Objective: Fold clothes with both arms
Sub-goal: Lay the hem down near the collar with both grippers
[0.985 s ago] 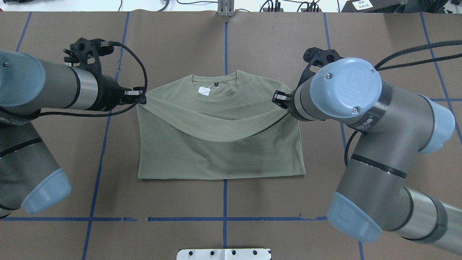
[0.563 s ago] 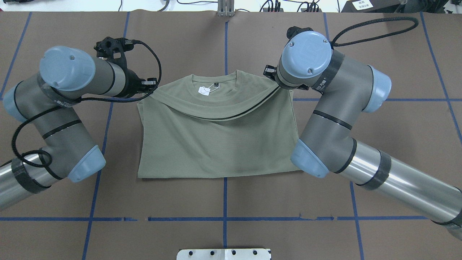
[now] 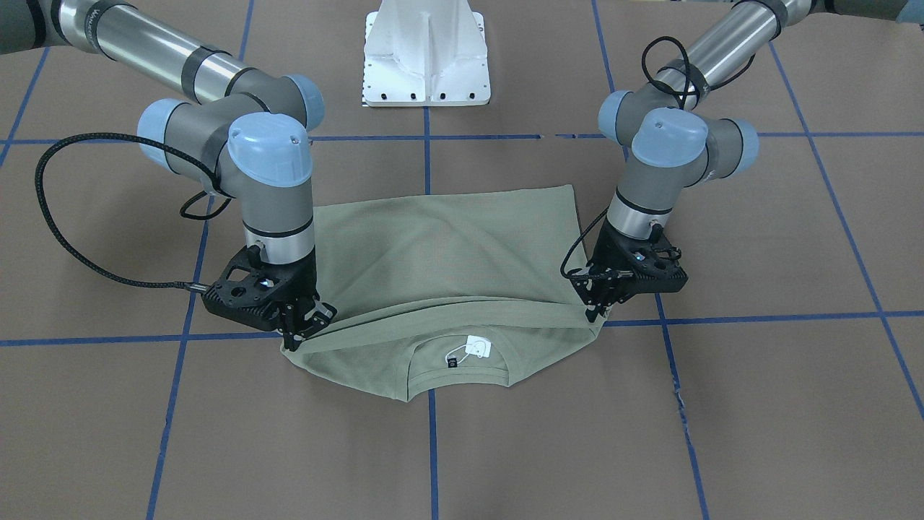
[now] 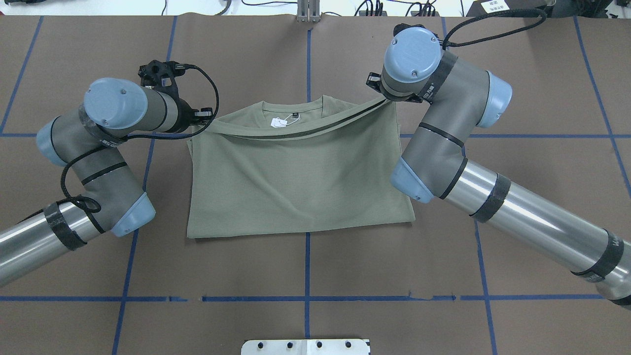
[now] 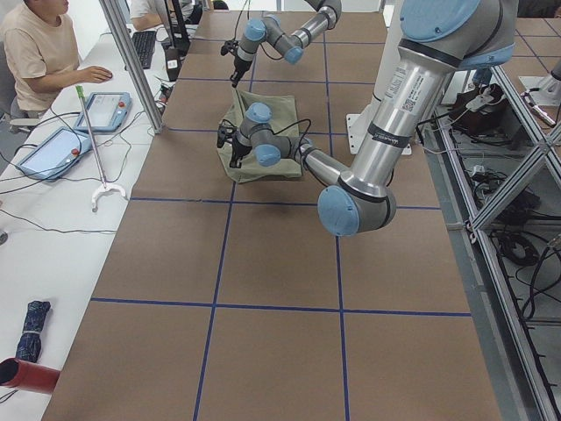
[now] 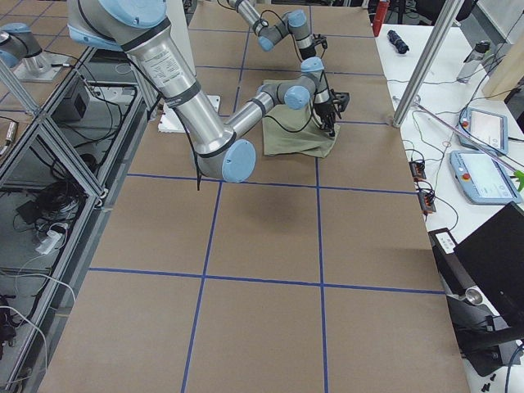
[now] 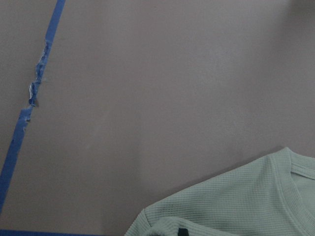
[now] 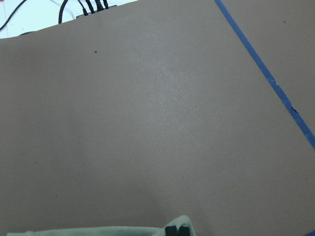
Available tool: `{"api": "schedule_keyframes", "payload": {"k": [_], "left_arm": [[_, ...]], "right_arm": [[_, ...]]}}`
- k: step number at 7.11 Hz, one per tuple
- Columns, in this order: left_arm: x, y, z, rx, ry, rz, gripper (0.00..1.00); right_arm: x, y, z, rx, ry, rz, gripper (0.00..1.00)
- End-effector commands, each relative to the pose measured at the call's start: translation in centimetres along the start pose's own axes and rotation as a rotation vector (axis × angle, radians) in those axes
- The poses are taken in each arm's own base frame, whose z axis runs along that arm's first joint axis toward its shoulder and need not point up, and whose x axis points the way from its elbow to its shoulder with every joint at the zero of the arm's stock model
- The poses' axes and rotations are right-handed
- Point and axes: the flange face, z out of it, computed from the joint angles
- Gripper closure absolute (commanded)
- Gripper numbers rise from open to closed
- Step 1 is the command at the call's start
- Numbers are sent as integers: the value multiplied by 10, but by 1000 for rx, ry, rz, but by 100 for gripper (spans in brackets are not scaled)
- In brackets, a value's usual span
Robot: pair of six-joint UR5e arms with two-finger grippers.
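Note:
The sage-green shirt (image 4: 296, 182) lies flat at the middle of the table, folded over on itself. My left gripper (image 4: 207, 116) is shut on the folded layer's left corner, beside the shoulder. My right gripper (image 3: 307, 328) is shut on the other corner, low over the table. The carried edge sags between them just short of the collar. The white tag (image 4: 279, 123) and the black label (image 4: 295, 116) still show at the neckline. In the right wrist view the fingertips (image 8: 176, 230) pinch green fabric.
Brown table cover with blue tape lines (image 4: 307, 266). The white pedestal base (image 3: 426, 58) stands at the robot's side of the table. Cables (image 4: 374, 7) lie along the far edge. A person (image 5: 35, 53) sits at a side desk with tablets.
Both grippers have carried the shirt's edge away from the robot, from mid-shirt up to the collar, and dropped lower. The upper layer now covers nearly the whole shirt.

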Motion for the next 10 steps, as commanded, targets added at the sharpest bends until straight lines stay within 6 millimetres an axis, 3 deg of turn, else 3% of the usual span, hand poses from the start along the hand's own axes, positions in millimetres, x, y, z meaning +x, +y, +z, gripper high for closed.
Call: {"api": "schedule_keyframes", "payload": {"k": [1,2,3,4,5,6,7,8,9,10], "left_arm": [[-1,0,2,0,-1,0,100],[-1,1,3,-2,-2,1,100],[-3,3,5,-2,-9,16,40],[-2,1,1,-3,0,146,0],[1,0,-15,5,25,207,0],[4,1,-24,6,47,215,0],[-9,19,-43,-3,70,209,0],[-36,47,-58,-13,97,195,0],[-54,93,-60,-43,162,145,0],[-57,123,-60,-74,194,94,0]], "right_arm": [[4,1,14,-10,25,-5,100],[5,10,18,-15,31,-15,100],[9,24,27,-23,45,-33,22],[5,34,27,-10,15,-61,0],[4,24,12,-27,-28,-124,0],[18,16,4,-52,-49,-176,0],[26,15,-6,-47,-67,-175,0],[28,15,-6,-48,-65,-175,0],[27,16,-8,-47,-70,-176,0],[27,15,-9,-45,-71,-176,0]]}}
